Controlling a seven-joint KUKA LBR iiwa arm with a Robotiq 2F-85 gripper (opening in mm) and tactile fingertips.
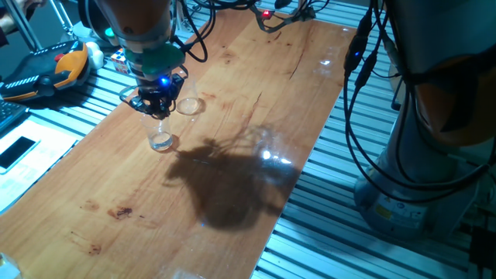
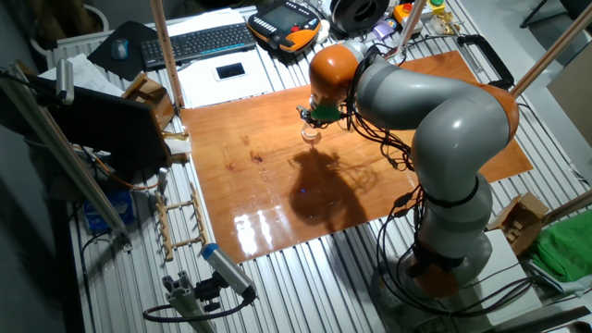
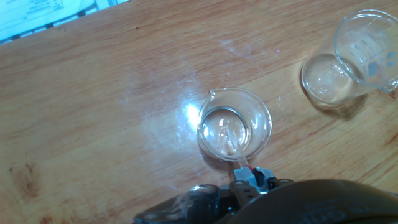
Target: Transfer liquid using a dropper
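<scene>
In the hand view, the nearest thing is the dark tool [image 3: 249,186] at the bottom edge. It is closed narrowly on the thin clear dropper with a small red bulb [image 3: 239,158]. Only a little red shows at the tool, and the clear tube goes from there down into the glass below.

Just under the tool stands a small clear glass beaker with a pouring lip [image 3: 234,124]. The tip of the dropper is inside its rim, above the round bottom. A pale glint in the bottom can be the clear liquid [image 3: 222,132], but I cannot tell how much of it is there.

Farther away, at the upper right of the hand view, a second clear glass beaker with pale printed marks [image 3: 348,62] stands on the wooden tabletop [image 3: 112,112], apart from the first one. It is partly cut by the picture edge.

In one fixed view, the tool [image 1: 159,105] hangs directly over the first beaker [image 1: 162,138], and the second glass [image 1: 188,106] is just beside it, a little behind. The dropper is too small to see there. The shadow of the arm lies dark on the tabletop [image 1: 256,77] to the right.

In the other fixed view, the grey and orange arm [image 2: 435,120] bends over the tabletop [image 2: 240,185], with the tool [image 2: 314,118] low above the beaker [image 2: 311,135].
</scene>
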